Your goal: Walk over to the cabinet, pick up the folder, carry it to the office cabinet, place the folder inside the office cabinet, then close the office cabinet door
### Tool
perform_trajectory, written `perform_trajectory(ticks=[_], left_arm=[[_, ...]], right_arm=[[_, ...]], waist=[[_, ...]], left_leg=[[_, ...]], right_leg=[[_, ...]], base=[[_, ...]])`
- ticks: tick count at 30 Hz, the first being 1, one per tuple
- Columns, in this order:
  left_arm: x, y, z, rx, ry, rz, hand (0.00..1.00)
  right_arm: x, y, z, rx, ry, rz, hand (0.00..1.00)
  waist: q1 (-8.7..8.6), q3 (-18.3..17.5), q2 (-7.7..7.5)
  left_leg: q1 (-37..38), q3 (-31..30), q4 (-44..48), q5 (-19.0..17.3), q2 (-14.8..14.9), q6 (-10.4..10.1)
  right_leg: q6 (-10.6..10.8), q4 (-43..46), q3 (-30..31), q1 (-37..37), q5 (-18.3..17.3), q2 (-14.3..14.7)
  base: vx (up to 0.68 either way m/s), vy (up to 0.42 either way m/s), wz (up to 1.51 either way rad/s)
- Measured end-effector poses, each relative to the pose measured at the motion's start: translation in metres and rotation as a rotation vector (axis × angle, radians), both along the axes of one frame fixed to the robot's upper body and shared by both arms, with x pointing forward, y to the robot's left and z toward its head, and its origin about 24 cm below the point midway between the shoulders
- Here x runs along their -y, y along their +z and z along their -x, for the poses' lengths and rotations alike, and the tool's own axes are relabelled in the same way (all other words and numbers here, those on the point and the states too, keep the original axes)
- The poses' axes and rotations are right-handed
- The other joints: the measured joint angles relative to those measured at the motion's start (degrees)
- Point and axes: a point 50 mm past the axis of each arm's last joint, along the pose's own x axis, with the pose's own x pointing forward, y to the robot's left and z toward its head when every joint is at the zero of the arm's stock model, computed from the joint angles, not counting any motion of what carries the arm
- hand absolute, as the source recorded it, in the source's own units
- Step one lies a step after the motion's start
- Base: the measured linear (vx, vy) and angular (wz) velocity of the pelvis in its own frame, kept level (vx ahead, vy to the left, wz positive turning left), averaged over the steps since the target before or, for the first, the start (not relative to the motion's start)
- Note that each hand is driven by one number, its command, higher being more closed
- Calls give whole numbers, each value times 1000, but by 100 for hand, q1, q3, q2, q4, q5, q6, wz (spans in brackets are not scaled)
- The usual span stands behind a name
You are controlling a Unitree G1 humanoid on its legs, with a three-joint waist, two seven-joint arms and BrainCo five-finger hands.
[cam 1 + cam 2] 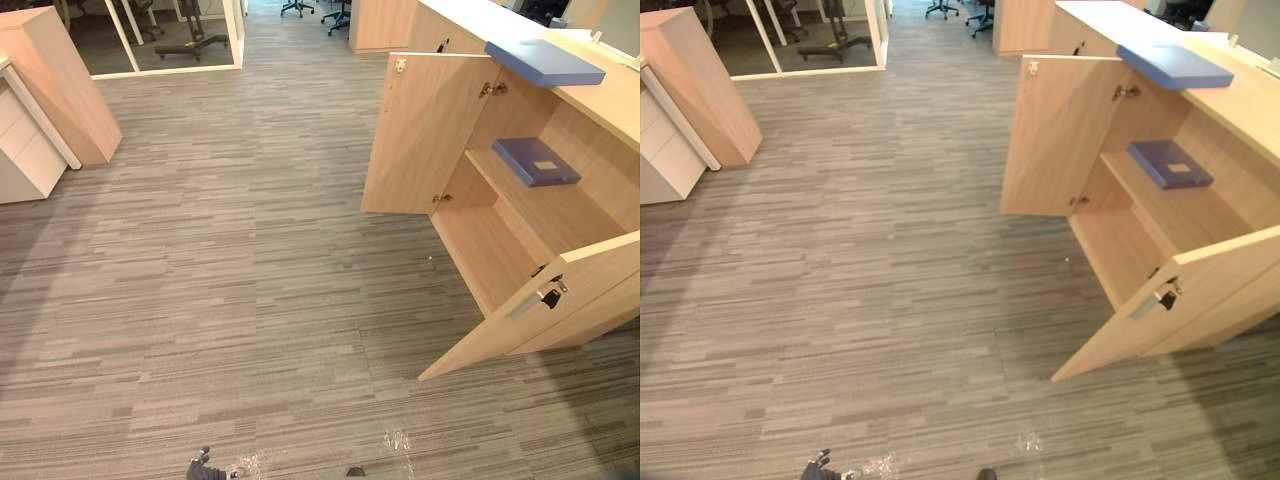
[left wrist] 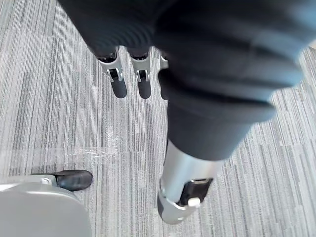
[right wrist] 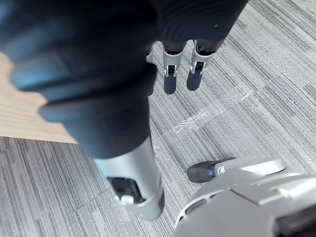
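The left hand's (image 2: 144, 74) fingers (image 2: 119, 85) hang straight and empty over the carpet (image 2: 54, 103) in the left wrist view. The right hand's (image 3: 195, 69) fingers (image 3: 169, 79) do likewise in the right wrist view, with pale wood beside them. The eye views add the office cabinet (image 1: 612, 108), both doors open, with a blue folder (image 1: 536, 160) flat on its shelf (image 1: 560, 208) and a second folder (image 1: 545, 62) on top.

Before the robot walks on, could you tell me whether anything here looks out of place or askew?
One blue folder lies on the cabinet top with its end hanging past the front edge, so it could slide off. Scraps of clear tape cling to the carpet. Nothing looks spilled.
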Motion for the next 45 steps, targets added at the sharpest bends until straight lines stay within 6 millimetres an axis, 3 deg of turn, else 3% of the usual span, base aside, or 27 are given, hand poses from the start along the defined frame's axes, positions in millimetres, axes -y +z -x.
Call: perform_trajectory(ticks=[35,43,45], left_arm=[[-1,4,-13,39,-57,-48,0],[7,5,-22,58,-80,-38,0],[9,6,-27,71,-78,-32,0]], right_arm=[[-3,0,-5,3,25,2,0],[-6,0,-7,4,34,2,0],[-9,0,-10,11,43,-2,0]], waist=[[-6,159,-164],[-7,203,-235],[-11,310,-326]], left_leg=[[199,16,-272,135,-63,49],[206,14,-264,136,-63,48],[-53,-11,257,-106,-70,11]], right_leg=[[-13,-36,-22,73,12,-52],[-14,-35,-23,89,12,-53],[-19,2,-61,96,6,-88]], base=[[-13,3,0],[0,0,0],[-10,-2,9]])
